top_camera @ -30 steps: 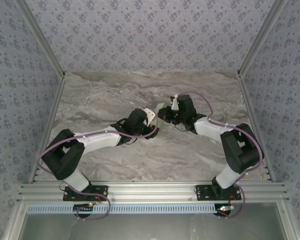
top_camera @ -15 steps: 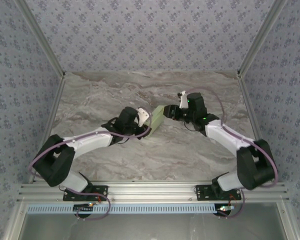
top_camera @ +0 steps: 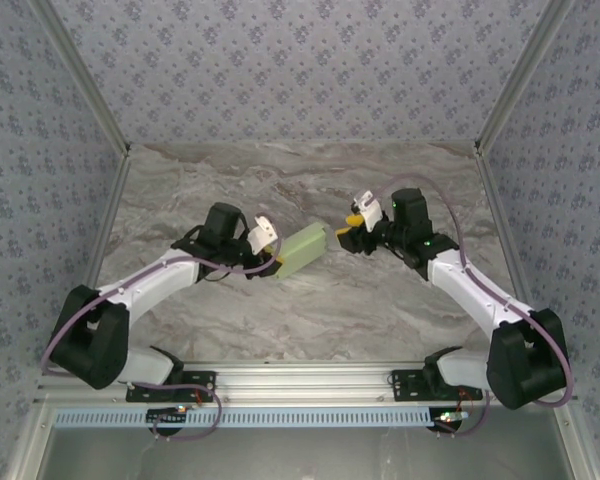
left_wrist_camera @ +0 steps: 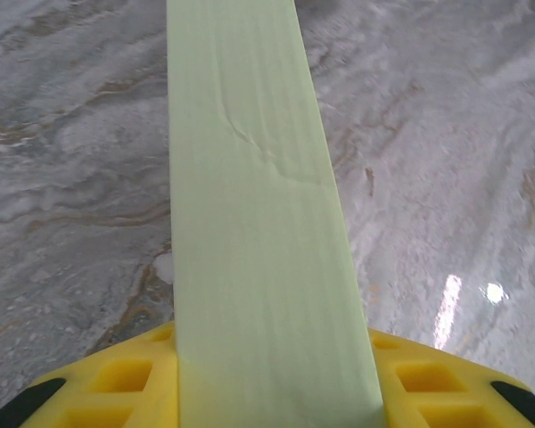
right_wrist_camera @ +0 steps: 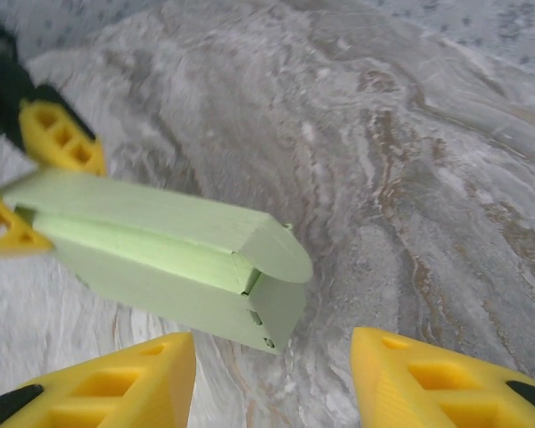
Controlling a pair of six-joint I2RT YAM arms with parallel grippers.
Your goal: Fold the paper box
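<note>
**A:** What's been changed in the last second?

**B:** The paper box [left_wrist_camera: 250, 223] is now gripped at its near end by the left gripper [left_wrist_camera: 272, 379] alone, yellow jaws clamped on its flat sides. It's been carried a bit left of centre in the overhead frame. Beyond its far end, the right gripper [right_wrist_camera: 272, 374], shut a second ago, is now seen with jaws apart, pulled back clear, centre-right overhead.

**A:** Meaning for the fold?

**B:** Probably nearly done. The rounded end flap still sticks out, but the shape is kept.

**A:** Any writing or logos?

**B:** None can be read. It's plain green card over a marble table [top_camera: 310, 320].
</note>
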